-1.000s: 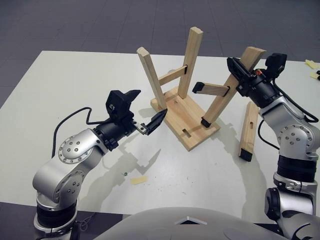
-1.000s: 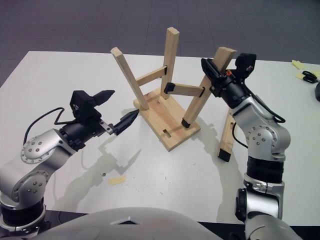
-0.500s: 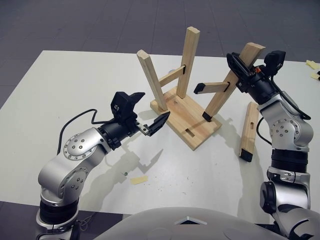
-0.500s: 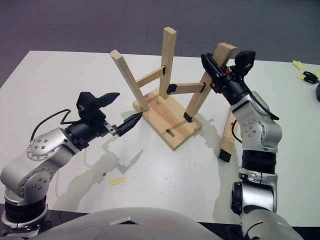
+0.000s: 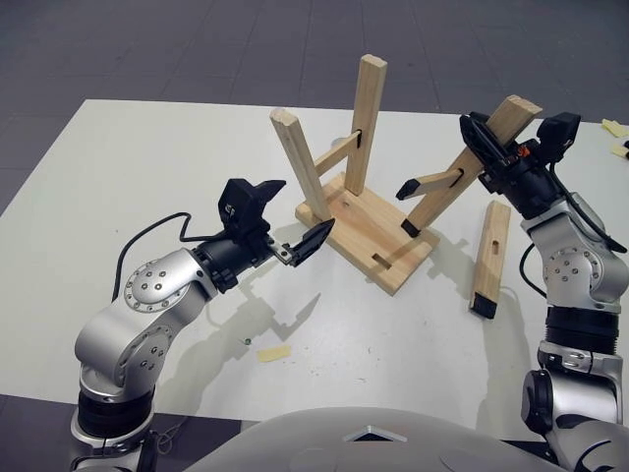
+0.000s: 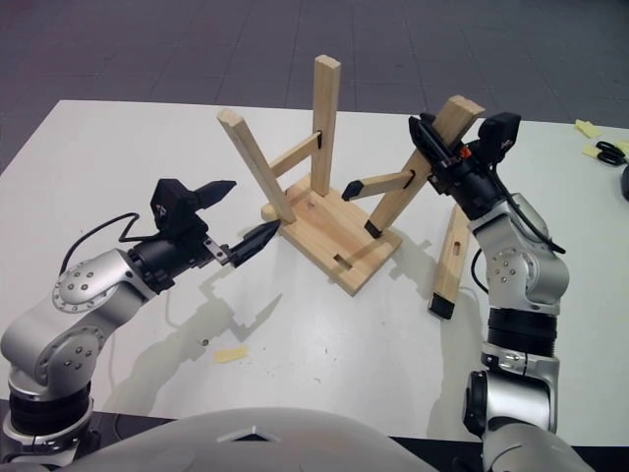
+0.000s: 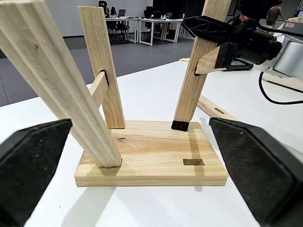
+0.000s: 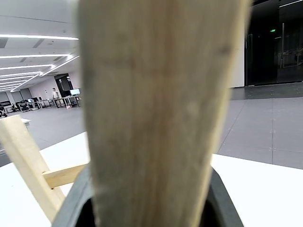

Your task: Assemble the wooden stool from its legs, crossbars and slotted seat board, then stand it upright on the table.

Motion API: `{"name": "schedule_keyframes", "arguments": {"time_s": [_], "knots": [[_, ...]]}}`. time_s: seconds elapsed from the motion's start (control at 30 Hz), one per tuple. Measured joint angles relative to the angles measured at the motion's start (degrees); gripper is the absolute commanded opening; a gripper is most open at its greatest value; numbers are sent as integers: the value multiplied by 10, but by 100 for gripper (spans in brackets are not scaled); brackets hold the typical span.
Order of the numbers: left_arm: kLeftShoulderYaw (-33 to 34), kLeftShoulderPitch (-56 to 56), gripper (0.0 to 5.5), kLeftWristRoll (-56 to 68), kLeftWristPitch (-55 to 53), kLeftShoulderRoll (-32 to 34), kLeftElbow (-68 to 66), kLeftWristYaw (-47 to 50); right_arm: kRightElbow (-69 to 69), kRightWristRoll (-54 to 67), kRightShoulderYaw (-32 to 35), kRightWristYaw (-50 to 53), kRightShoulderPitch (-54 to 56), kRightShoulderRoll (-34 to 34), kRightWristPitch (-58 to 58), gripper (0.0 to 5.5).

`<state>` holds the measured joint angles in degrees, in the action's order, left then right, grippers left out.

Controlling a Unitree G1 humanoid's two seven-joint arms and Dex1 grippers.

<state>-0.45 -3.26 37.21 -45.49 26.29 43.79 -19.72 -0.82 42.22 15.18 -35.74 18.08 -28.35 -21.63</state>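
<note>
While the black two-fingered right gripper (image 5: 488, 152) is clamped on a tilted pale wooden leg (image 5: 442, 192) whose dark foot rests on the pale slotted seat board (image 5: 369, 241), near the middle of the white table, the left gripper (image 5: 305, 204) hangs wide apart and empty beside the board's left corner. Two upright legs (image 5: 300, 162) stand in the board, and a fourth leg (image 5: 489, 258) lies flat toward the right edge.

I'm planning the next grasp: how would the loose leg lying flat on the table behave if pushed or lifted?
The loose leg looks like solid wood, so likely stiff. Its flat face rests on the table, so it should slide rather than roll. Being long, a push near its black-capped end would probably swing it round.
</note>
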Motion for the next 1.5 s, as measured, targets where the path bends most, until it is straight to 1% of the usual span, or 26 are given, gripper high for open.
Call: {"name": "schedule_keyframes", "arguments": {"time_s": [0.3, 0.47, 0.67, 0.83, 1.0, 1.23, 1.5], "knots": [[-9, -1, 540, -4, 4, 0, -2, -4, -18, 2, -2, -43, -8, -22, 13, 103], [-16, -1, 540, -12, 5, -3, -2, -4, 32, 20, -4, -47, -21, -42, -37, 102], [-28, -1, 540, -15, 7, -7, -2, -4, 77, 51, -15, -50, -26, -42, -98, 102], [-35, -1, 540, -16, 9, -10, -2, -2, 73, 54, -21, -47, -16, -40, -107, 102], [-41, -1, 540, -18, 13, -15, -2, 2, 52, 75, 4, -26, -7, -36, -137, 102], [-44, 4, 540, -22, 17, -16, -2, 3, 60, 113, 62, 18, -37, -31, -172, 102], [-55, 11, 540, -21, 20, -28, -1, 3, 38, 91, 65, 31, -15, -23, -161, 102]]}}
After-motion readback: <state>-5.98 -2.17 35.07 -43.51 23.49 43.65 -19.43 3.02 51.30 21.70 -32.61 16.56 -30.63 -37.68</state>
